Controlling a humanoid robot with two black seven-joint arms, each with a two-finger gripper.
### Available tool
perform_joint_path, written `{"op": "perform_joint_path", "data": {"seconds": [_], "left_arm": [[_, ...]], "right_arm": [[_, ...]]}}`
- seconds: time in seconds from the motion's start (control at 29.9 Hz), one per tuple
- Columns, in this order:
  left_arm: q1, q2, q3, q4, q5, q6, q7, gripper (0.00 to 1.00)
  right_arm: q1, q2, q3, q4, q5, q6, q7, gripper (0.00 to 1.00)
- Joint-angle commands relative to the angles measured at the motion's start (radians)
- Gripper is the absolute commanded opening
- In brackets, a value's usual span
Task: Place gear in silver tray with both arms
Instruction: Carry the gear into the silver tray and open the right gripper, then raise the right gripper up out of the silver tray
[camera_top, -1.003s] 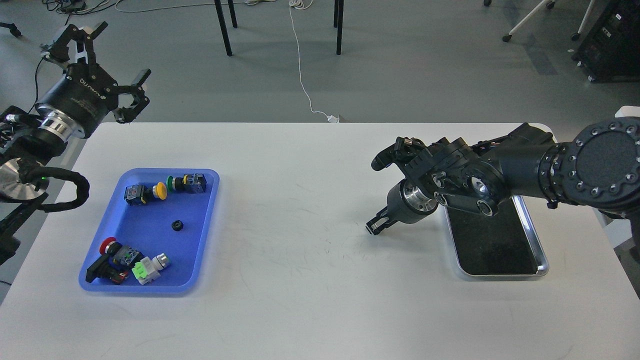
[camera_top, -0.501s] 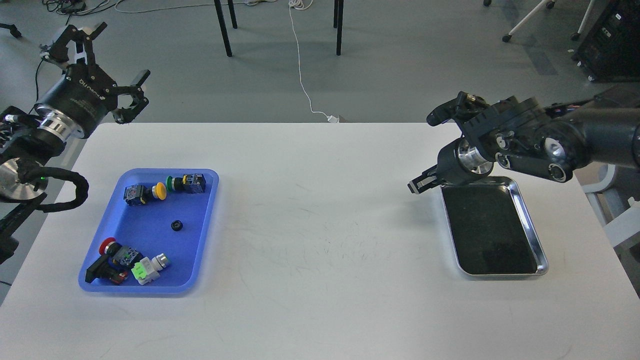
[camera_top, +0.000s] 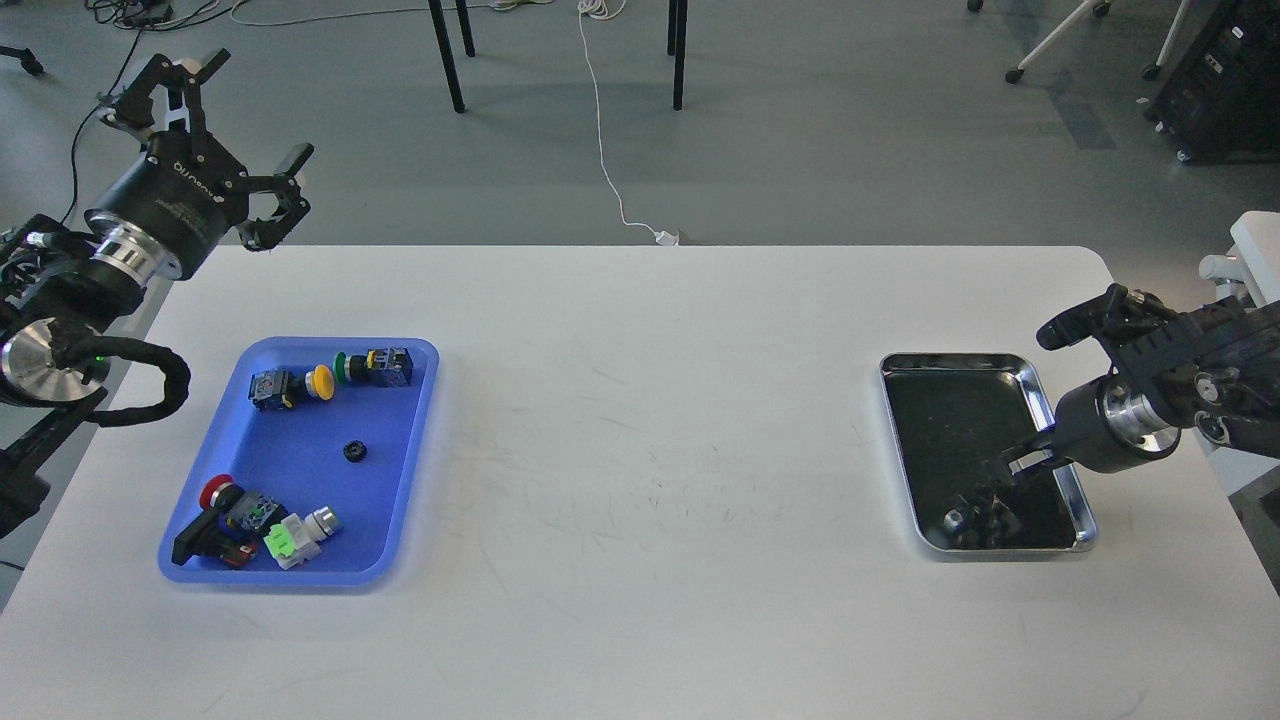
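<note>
Starting from the left gripper (camera_top: 215, 140), raised beyond the table's far left corner with jaws spread and empty: lower squarely over the small black gear (camera_top: 352, 451) in the blue tray (camera_top: 400, 520), pinch firmly, avoid neighbouring buttons. Right gripper (camera_top: 1010, 468) over the silver tray (camera_top: 1085, 535); jaws nearly closed.

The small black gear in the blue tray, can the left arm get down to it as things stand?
Probably yes. The gear lies alone on bare floor of the blue tray, clear of the push buttons, and the left end effector is open above the table's far left corner, with nothing between.
</note>
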Motion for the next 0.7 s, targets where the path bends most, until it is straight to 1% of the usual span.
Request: {"op": "perform_joint_path", "data": {"seconds": [0.0, 0.07, 0.13, 0.17, 0.23, 0.27, 0.4, 0.47, 0.57, 0.67], "left_arm": [[0.000, 0.000, 0.000, 0.000, 0.000, 0.000, 0.003, 0.98], [0.000, 0.000, 0.000, 0.000, 0.001, 0.000, 0.004, 0.98], [0.000, 0.000, 0.000, 0.000, 0.000, 0.000, 0.004, 0.98], [0.000, 0.000, 0.000, 0.000, 0.000, 0.000, 0.004, 0.98], [0.000, 0.003, 0.000, 0.000, 0.000, 0.000, 0.009, 0.98], [0.000, 0.005, 0.000, -0.002, 0.001, 0.000, 0.011, 0.98], [0.003, 0.009, 0.003, -0.005, 0.001, 0.000, 0.015, 0.98], [0.003, 0.014, 0.008, -0.014, 0.001, 0.000, 0.015, 0.98], [0.002, 0.046, 0.043, -0.049, 0.005, 0.015, 0.015, 0.98], [-0.004, 0.089, 0.086, -0.127, 0.018, 0.046, 0.014, 0.98]], "right_arm": [[-0.035, -0.007, 0.043, 0.001, -0.013, -0.022, 0.000, 0.26], [-0.037, -0.007, 0.067, 0.003, -0.012, -0.025, 0.000, 0.38], [-0.037, -0.006, 0.074, 0.004, -0.012, -0.025, 0.000, 0.47], [-0.035, -0.006, 0.074, 0.004, -0.012, -0.025, 0.000, 0.51], [-0.035, -0.007, 0.077, 0.004, -0.013, -0.027, -0.001, 0.64], [-0.034, -0.010, 0.084, 0.004, -0.012, -0.030, -0.001, 0.68], [-0.035, -0.053, 0.138, 0.012, -0.010, -0.033, -0.003, 0.79], [-0.035, -0.075, 0.181, 0.015, -0.009, -0.033, -0.003, 0.80], [-0.032, -0.116, 0.302, 0.004, -0.001, -0.036, -0.003, 0.84], [-0.048, -0.154, 0.467, 0.001, 0.017, -0.038, -0.004, 0.89]]}}
